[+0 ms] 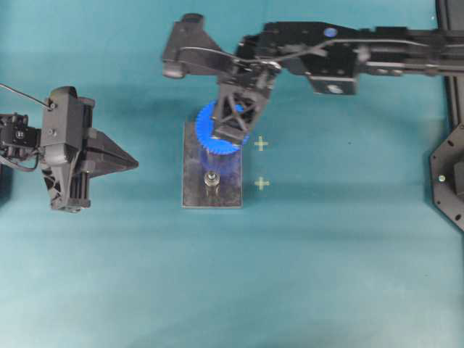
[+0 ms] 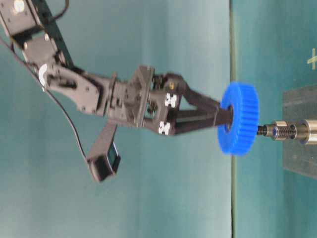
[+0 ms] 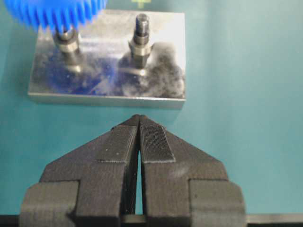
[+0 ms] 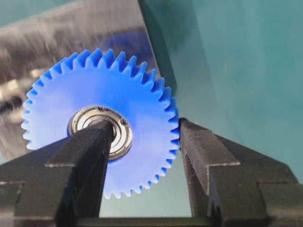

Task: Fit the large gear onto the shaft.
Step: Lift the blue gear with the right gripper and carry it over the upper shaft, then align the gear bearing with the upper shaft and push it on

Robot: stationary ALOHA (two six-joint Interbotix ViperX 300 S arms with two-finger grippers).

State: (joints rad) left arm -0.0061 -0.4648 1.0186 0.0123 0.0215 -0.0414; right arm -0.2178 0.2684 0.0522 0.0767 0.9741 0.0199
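The large gear (image 1: 209,123), bright blue with a silver bearing hub (image 4: 119,130), hangs flat over the far end of the grey plate (image 1: 196,192). My right gripper (image 4: 144,125) is shut on it, with one finger in the hub and the other against the outer teeth. In the table-level view the gear (image 2: 238,119) sits at the threaded tip of the shaft (image 2: 282,131). In the left wrist view the gear (image 3: 54,12) covers the top of that shaft (image 3: 66,43). My left gripper (image 1: 134,164) is shut and empty, left of the plate.
A second identical pin (image 1: 212,179) stands bare on the near half of the plate (image 3: 104,90). Two small yellow crosses (image 1: 261,143) mark the teal table right of the plate. Black fixtures (image 1: 449,174) line the right edge.
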